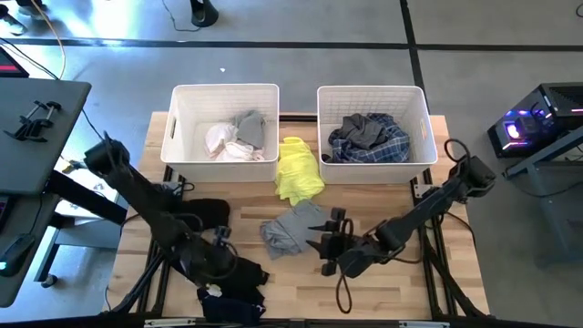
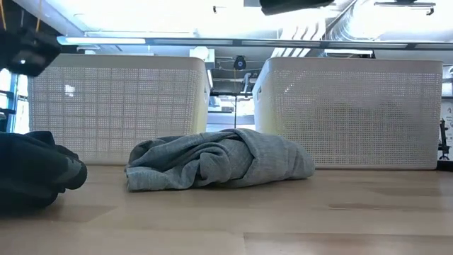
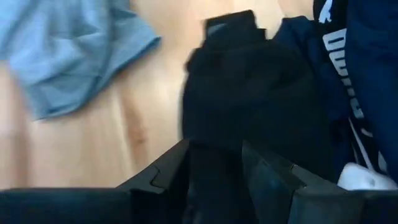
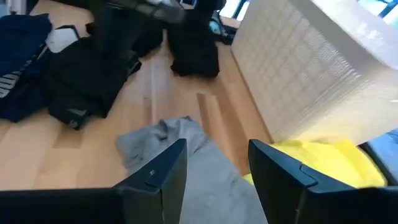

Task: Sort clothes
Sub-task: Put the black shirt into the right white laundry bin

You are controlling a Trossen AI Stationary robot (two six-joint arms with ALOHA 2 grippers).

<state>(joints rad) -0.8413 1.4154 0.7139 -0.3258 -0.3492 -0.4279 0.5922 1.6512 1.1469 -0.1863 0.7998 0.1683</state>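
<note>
Right gripper (image 4: 214, 163), jaws apart, hovers over the grey garment (image 1: 293, 228), seemingly next to pick, while left gripper (image 3: 214, 163) moves over a black garment (image 3: 249, 93).

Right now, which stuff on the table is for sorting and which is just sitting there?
For sorting: grey garment, yellow garment, black clothes, white and grey clothes in the left bin, plaid and grey clothes in the right bin.

Just there: computer with purple lights, side desk.
</note>
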